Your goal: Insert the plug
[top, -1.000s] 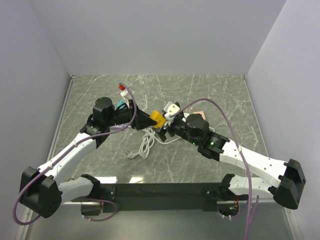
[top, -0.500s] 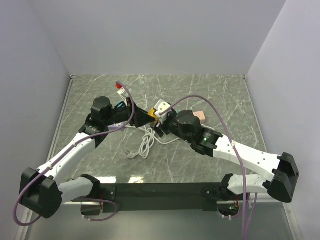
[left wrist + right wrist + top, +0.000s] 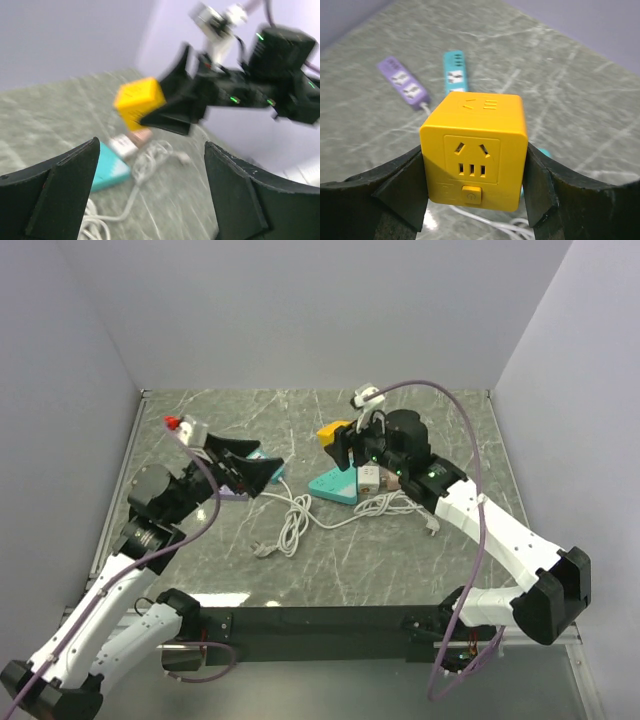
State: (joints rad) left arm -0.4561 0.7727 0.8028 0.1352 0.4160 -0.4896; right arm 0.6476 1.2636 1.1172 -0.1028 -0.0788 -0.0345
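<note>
Right end effector [image 3: 475,152] grips cube [image 3: 475,125]; left [image 3: 151,146] seemingly open.

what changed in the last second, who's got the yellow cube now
The cube changed hands. The right gripper closed on it and carried it up and toward the back right. The left gripper opened, let go and pulled back to the left. The white cable lies where it did.
</note>
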